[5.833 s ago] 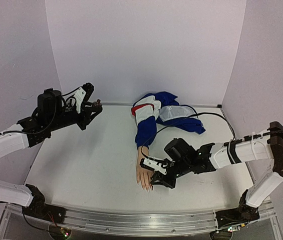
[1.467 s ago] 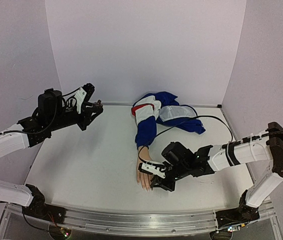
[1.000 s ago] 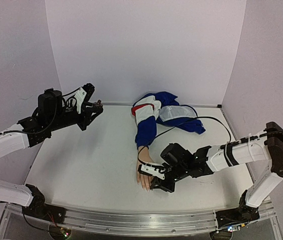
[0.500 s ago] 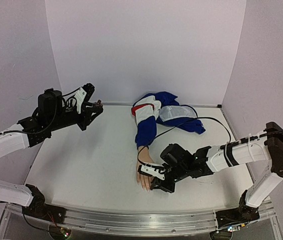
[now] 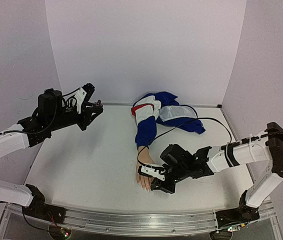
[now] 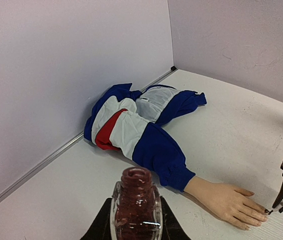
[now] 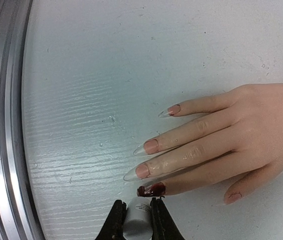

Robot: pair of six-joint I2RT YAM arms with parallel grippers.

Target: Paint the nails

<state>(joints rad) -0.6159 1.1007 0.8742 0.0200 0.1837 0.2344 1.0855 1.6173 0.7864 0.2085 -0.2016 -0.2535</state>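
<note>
The mannequin hand (image 7: 241,135) lies flat on the white table, its blue sleeve (image 5: 145,131) running back. One nail (image 7: 154,189) is dark red; the other nails (image 7: 151,146) are pinkish. My right gripper (image 7: 137,212) is shut on the white cap of the polish brush (image 7: 136,217), right at the red nail; it shows beside the fingertips in the top view (image 5: 157,181). My left gripper (image 6: 136,220) is shut on the open dark-red polish bottle (image 6: 136,205), held up at the far left (image 5: 95,106).
The blue, white and red jacket (image 5: 164,112) is bunched at the back by the wall. A black cable (image 5: 209,120) runs across the table on the right. The table's metal front rail (image 7: 1,125) is close to the hand.
My right gripper has crept slightly toward the front rail since 5.8 s ago. The left arm has not moved.
</note>
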